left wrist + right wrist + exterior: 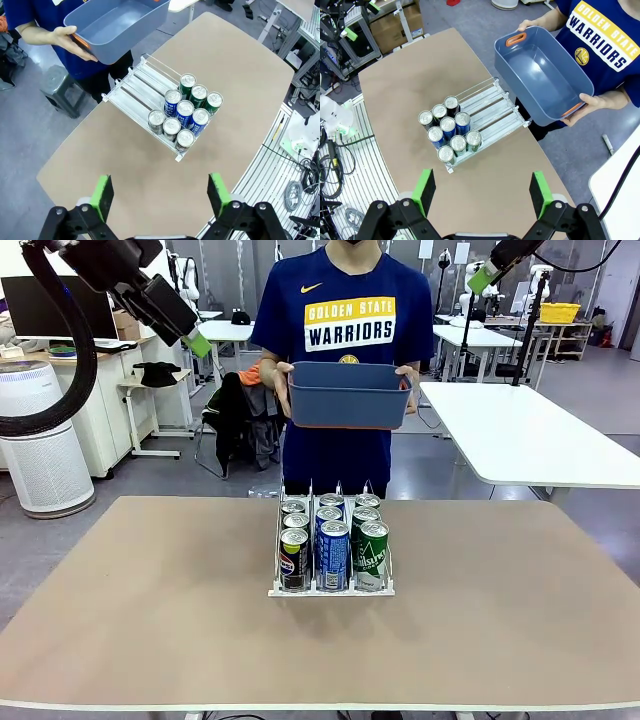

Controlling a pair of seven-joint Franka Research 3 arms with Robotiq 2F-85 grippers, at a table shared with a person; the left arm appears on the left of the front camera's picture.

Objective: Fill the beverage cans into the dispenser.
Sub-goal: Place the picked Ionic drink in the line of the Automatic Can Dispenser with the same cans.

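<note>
Nine beverage cans (333,540) are in the dispenser (331,590) on the tan table (150,600).

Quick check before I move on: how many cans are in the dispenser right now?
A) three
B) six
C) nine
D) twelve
C: the left wrist view shows nine cans in three lanes of three at the low end of the dispenser, and the bin the person holds looks empty.
</note>
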